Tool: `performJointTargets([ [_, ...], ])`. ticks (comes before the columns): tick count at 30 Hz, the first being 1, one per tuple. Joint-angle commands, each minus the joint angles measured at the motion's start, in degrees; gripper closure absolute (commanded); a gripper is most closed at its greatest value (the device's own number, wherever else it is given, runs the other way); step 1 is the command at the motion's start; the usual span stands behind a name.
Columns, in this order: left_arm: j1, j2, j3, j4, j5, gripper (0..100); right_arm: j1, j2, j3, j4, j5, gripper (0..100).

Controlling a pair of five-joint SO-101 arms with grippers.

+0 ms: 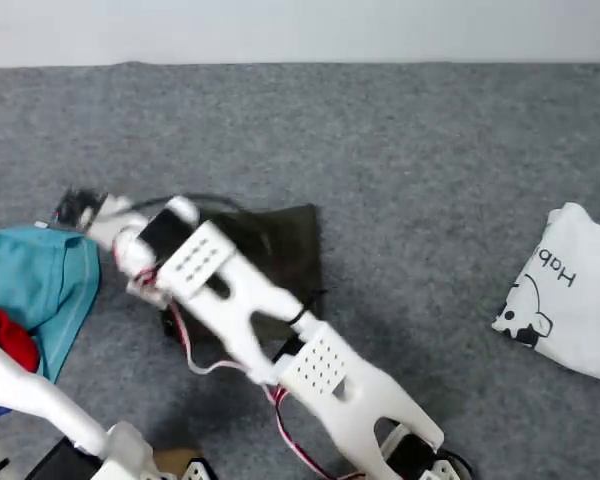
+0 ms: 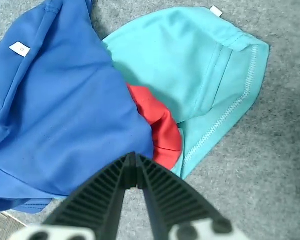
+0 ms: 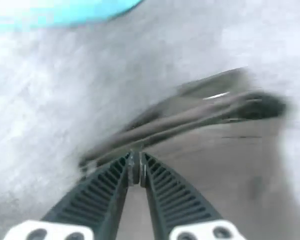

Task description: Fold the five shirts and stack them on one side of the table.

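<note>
A dark shirt (image 1: 285,250) lies left of the table's middle, partly under my right arm. My right gripper (image 1: 77,208) is at the shirt's left side, near the teal shirt (image 1: 35,280). In the right wrist view the right gripper (image 3: 136,164) is shut on an edge of the dark shirt (image 3: 225,150), whose folds run toward the tips. At the left edge the teal shirt (image 2: 190,65), a red shirt (image 2: 162,130) and a blue shirt (image 2: 60,115) lie in a pile. My left gripper (image 2: 136,165) hangs shut above this pile, holding nothing. A folded white shirt (image 1: 570,295) lies at the right.
The grey mat (image 1: 410,150) stretches bare across the back and between the dark shirt and the white shirt. My left arm (image 1: 40,395) comes in at the front left corner. Cables (image 1: 280,410) trail along the right arm.
</note>
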Motion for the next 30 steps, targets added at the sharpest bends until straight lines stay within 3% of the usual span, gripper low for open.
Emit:
performJointTargets([
  [1,-0.35,-1.85,-1.8,0.35,0.09,99,5.85,-0.13,-8.62,1.71,0.62,98.7],
  [9,-0.09,-1.85,-1.8,0.35,0.09,99,13.67,6.99,-7.38,-9.01,0.26,98.7],
  [21,-0.09,-1.85,-1.54,0.35,0.09,99,9.89,18.68,-7.47,-33.45,0.62,98.7],
  [24,-0.09,-1.85,-1.54,0.35,0.09,99,9.54,17.8,-8.0,-33.54,0.62,98.7],
  [30,-0.09,-1.85,-1.54,0.35,0.09,99,9.54,11.82,-13.1,-23.43,0.62,98.7],
])
